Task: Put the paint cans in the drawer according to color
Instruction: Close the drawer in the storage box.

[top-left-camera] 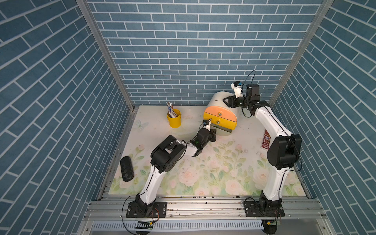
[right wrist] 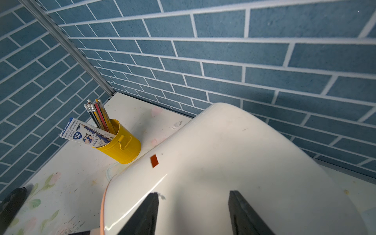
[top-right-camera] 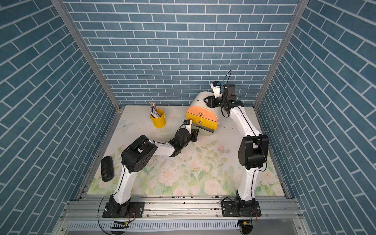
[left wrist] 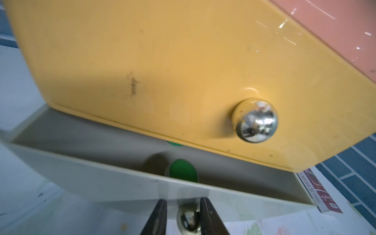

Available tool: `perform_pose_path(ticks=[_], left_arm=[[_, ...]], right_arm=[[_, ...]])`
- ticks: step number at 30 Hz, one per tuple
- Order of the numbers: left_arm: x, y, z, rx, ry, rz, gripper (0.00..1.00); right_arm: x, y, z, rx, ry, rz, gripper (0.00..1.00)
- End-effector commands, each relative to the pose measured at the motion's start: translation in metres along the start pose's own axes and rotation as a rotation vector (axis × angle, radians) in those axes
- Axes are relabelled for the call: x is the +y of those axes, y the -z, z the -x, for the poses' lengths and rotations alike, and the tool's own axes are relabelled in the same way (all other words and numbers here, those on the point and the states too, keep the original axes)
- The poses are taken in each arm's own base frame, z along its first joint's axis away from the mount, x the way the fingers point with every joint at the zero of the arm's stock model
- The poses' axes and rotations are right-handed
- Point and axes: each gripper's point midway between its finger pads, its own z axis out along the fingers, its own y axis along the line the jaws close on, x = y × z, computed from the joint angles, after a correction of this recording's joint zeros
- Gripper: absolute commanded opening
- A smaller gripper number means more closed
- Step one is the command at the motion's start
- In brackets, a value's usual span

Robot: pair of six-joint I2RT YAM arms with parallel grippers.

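Observation:
The drawer (top-left-camera: 220,120) (top-right-camera: 202,119) is a white round-topped chest at the back of the table, with peach, yellow-orange and grey fronts. Its grey bottom drawer (left wrist: 122,183) is pulled out a little. Inside it stands a green paint can (left wrist: 183,171), and the edge of a second green lid (left wrist: 175,144) shows under the yellow front. My left gripper (left wrist: 183,200) (top-left-camera: 213,132) straddles the grey drawer's metal knob (left wrist: 188,220), slightly open, with a gap on one side. My right gripper (right wrist: 193,193) (top-left-camera: 226,100) rests open on the chest's white top (right wrist: 223,152). No other paint cans show.
A yellow pencil cup (top-left-camera: 174,119) (right wrist: 122,146) stands left of the chest. A black case (top-left-camera: 126,168) lies by the table's left edge. A red booklet (top-left-camera: 266,140) (left wrist: 319,191) lies right of the chest. Blue brick walls close three sides.

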Motion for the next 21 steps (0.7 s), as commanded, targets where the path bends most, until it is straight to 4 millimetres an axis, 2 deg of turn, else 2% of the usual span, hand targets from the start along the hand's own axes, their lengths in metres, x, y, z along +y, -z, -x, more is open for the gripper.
perform_pose_path(ticks=[1, 21], left_arm=[[0.0, -0.009, 0.007, -0.034, 0.021, -0.019, 0.32], [-0.007, -0.028, 0.016, -0.064, 0.061, -0.054, 0.35]], right_arm=[[-0.002, -0.014, -0.025, 0.064, -0.009, 0.013, 0.6], [-0.004, -0.019, -0.034, 0.089, -0.018, 0.018, 0.59]])
